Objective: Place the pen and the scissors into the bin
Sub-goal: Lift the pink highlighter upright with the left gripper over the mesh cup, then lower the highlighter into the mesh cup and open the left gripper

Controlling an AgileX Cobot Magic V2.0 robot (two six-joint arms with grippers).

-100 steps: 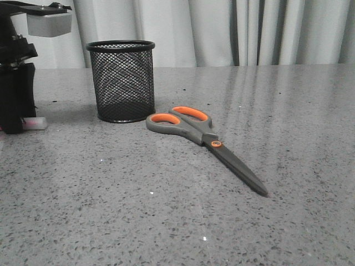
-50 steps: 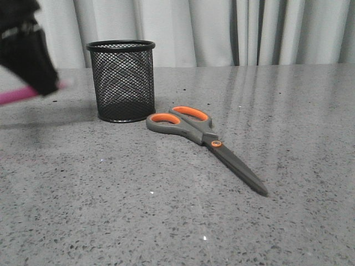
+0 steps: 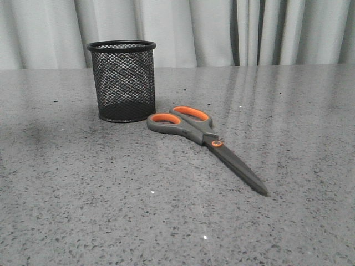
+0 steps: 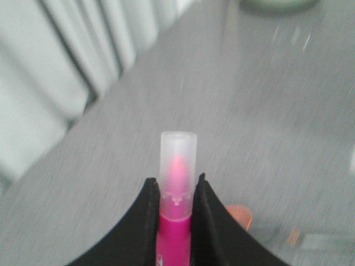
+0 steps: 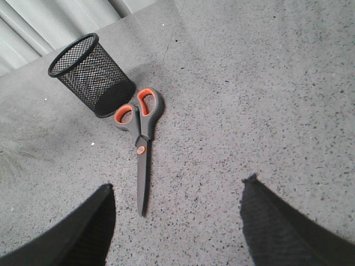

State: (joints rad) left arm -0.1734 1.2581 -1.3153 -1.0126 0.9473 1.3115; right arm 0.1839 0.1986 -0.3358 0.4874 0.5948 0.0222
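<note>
Front view now without the left arm, gone from 9 o'clock, left pincer (image 4: 176,221) pinching the pen (image 4: 176,194) aloft, right pincer (image 5: 177,221) spread; scissors (image 3: 205,136) flat on bench (image 3: 111,210), touching bin (image 3: 122,80) at 4 o'clock: likely pen first.
</note>
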